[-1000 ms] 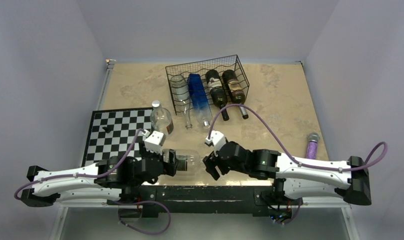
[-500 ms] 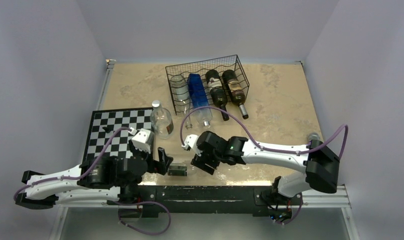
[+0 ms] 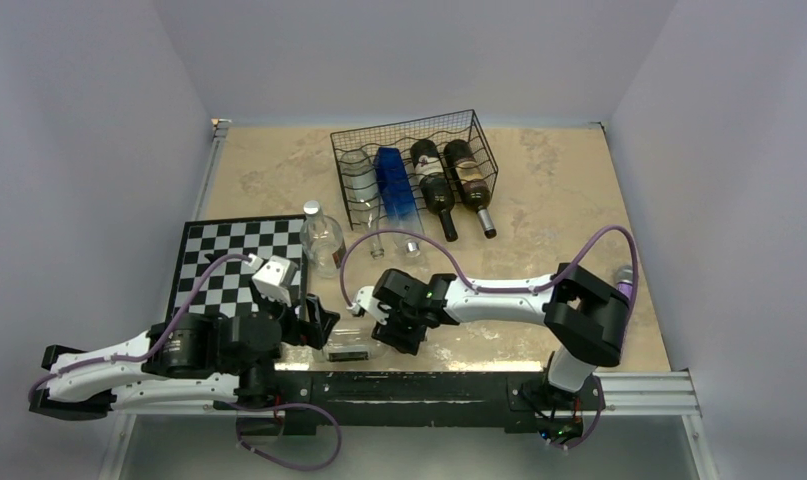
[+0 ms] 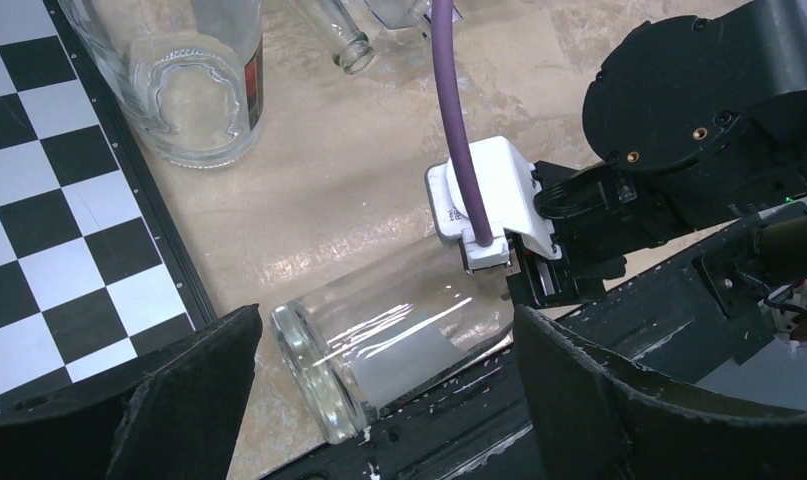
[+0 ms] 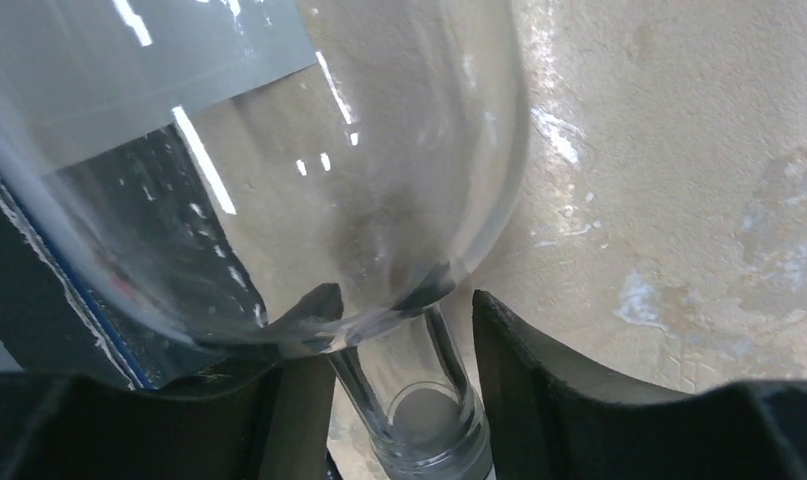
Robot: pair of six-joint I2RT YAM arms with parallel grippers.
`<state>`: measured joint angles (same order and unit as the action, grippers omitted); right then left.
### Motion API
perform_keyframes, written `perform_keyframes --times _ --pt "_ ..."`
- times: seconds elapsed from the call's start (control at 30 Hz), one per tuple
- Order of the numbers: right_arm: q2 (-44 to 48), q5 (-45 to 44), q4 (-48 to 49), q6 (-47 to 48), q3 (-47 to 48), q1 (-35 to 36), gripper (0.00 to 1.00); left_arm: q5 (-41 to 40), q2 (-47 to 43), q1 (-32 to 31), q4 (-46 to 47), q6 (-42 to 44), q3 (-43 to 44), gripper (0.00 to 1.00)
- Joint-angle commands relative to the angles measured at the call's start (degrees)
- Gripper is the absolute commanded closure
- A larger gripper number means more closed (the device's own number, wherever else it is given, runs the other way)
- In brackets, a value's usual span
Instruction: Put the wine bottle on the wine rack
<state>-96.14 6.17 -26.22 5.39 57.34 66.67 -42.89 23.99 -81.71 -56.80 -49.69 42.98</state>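
Note:
The clear glass wine bottle (image 3: pixel 347 346) lies on its side at the table's near edge, base to the left, neck to the right. My right gripper (image 3: pixel 377 332) straddles its neck; in the right wrist view the fingers (image 5: pixel 539 370) are closing on both sides of the neck (image 5: pixel 409 390). My left gripper (image 3: pixel 322 322) is open and empty, just left of the bottle's base; in the left wrist view the bottle (image 4: pixel 379 345) lies between its wide-spread fingers (image 4: pixel 194 390) without touching them. The black wire wine rack (image 3: pixel 409 128) stands at the back centre.
The rack holds a clear bottle (image 3: pixel 359 185), a blue one (image 3: pixel 397 195) and two dark ones (image 3: pixel 457 180). A squat clear bottle (image 3: pixel 322 240) stands by the chessboard (image 3: pixel 229 270), which carries a small black piece (image 3: pixel 216 258). A purple microphone (image 3: pixel 623 288) lies at right.
My left gripper rose a little and drew back left. My right gripper swung left onto the bottle's neck. The bottle now rests at the table edge, shifted slightly left.

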Motion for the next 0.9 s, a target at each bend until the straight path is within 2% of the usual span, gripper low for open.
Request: perform_keyframes --times 0.0,0.13,0.23,0.27,0.4,0.57,0.67,0.77,0.87 --pt "-0.2 1.4 5.6 -2.0 1.4 -0.2 0.51 -1.5 -1.0 0.3 -0.5 1.7 2.1 0.01" --pt "-0.7 1.3 7.0 -3.0 0.9 -0.2 0.63 -1.9 -1.1 0.3 -0.7 2.0 2.1 0.01" --pt "-1.0 1.3 8.6 -3.9 0.1 -0.2 0.66 -2.2 -1.1 0.3 -0.7 2.3 2.4 0.01" --pt "-0.9 1.3 9.5 -4.2 -0.4 -0.3 0.65 -2.1 -1.0 0.3 -0.8 2.4 2.5 0.01" --pt "-0.3 0.8 15.2 -4.9 -3.4 -0.2 0.45 -2.3 -1.0 0.3 -1.4 2.5 3.0 0.01" --pt "-0.7 -1.7 20.2 -4.9 -5.2 -0.2 0.43 -2.3 -1.0 0.3 -1.6 2.7 3.3 0.01" --pt "-1.4 -2.9 22.1 -6.6 -5.8 -0.2 0.47 -2.4 -0.7 0.3 -1.8 2.8 3.6 0.01" --pt "-1.7 -3.9 23.9 -7.1 -6.7 -0.1 0.56 -2.3 -0.6 0.3 -2.2 2.9 3.8 0.01" --pt "-1.8 -5.3 25.4 -7.7 -7.9 -0.1 0.74 -2.3 -0.8 0.2 -2.3 2.9 3.9 0.01"
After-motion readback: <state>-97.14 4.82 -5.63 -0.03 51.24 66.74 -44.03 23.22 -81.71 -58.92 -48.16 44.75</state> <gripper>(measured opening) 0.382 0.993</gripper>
